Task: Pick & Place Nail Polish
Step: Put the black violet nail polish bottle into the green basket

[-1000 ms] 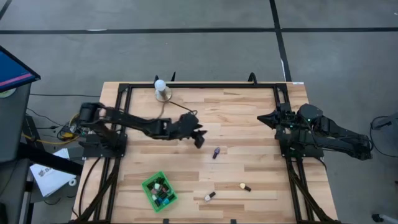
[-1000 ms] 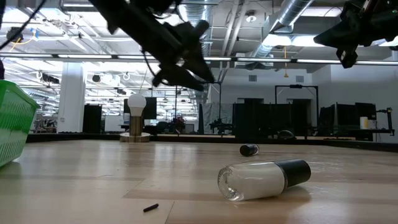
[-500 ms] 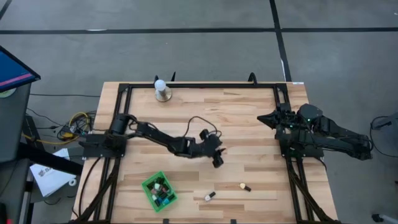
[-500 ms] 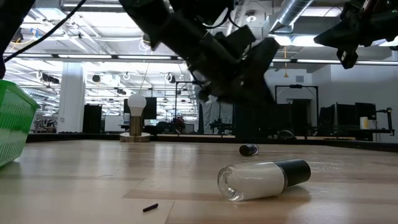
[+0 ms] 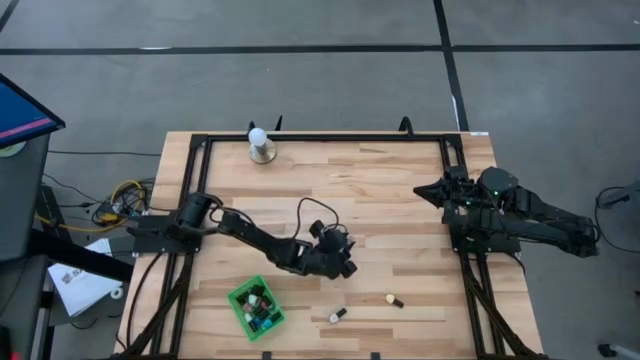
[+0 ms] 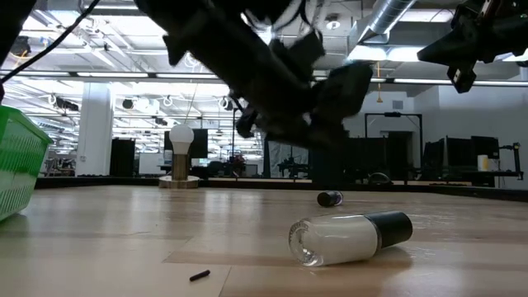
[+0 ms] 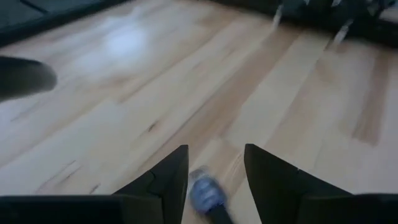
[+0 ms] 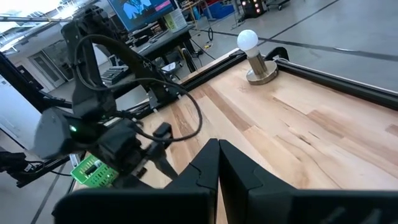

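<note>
— Where's the left claw point(image 5: 343, 262)?
— Low over the pale wooden bench point(image 5: 400, 200), fingers spread around a small bluish nail polish bottle point(image 7: 208, 195) lying flat.
— And the right claw point(image 5: 425, 191)?
— Pressed together, parked at the bench's right edge.

Bench middle: the dark left arm point(image 5: 255, 236) lay stretched across the light wooden bench point(image 5: 400, 190), leaving a path behind it from the left edge to the centre.
Left gripper point(image 7: 216, 171): its jaws stood parted over a small blue nail polish bottle with a dark cap point(image 7: 207, 194), with bare wood all round.
Front right: a cream nail polish bottle point(image 5: 394, 300) and a pale one point(image 5: 337, 316) lay apart, with a passable gap between them.
Front left: the green plastic basket point(image 5: 240, 296) took that corner.
Back edge: the white ball-topped round stand point(image 5: 260, 145) stood alone near the rail.
Right side: the right gripper point(image 5: 424, 190) hung folded at the edge, leaving open planks beside it.
</note>
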Action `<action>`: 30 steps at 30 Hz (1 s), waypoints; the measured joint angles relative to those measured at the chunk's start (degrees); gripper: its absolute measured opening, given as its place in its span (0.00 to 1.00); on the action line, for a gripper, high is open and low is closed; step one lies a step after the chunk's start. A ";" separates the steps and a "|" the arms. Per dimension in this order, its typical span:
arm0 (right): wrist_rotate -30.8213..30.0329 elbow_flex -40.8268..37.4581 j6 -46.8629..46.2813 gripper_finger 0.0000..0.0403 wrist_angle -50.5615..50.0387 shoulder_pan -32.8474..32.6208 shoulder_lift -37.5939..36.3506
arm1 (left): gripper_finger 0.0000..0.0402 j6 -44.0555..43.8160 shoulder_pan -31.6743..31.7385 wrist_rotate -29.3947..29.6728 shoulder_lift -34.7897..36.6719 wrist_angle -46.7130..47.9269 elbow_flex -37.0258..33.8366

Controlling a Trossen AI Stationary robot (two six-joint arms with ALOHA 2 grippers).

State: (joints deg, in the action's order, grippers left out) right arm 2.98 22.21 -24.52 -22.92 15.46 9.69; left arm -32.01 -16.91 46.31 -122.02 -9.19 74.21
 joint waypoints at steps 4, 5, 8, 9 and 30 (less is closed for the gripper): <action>0.00 -0.01 -0.17 0.00 -0.01 0.00 -0.01 | 0.37 -1.24 -0.03 -0.21 -2.20 0.19 -0.06; 0.00 -0.02 -0.17 0.00 0.00 0.00 0.01 | 0.37 -2.14 -0.07 -0.39 -2.70 0.26 -0.06; 0.00 -0.02 -0.17 0.00 0.00 0.00 0.01 | 0.37 -6.50 -0.07 -1.84 -4.18 0.09 -0.06; 0.00 0.00 -0.17 0.00 0.00 0.00 0.00 | 0.37 -7.44 -0.07 -1.86 -4.61 0.30 -0.06; -0.01 -0.02 -1.02 0.00 0.00 0.00 0.00 | 0.17 -12.04 -0.92 -3.34 -8.87 5.71 0.24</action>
State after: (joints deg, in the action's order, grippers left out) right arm 2.98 22.20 -25.54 -22.92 15.46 9.69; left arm -44.05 -17.82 42.97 -130.89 -3.47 74.46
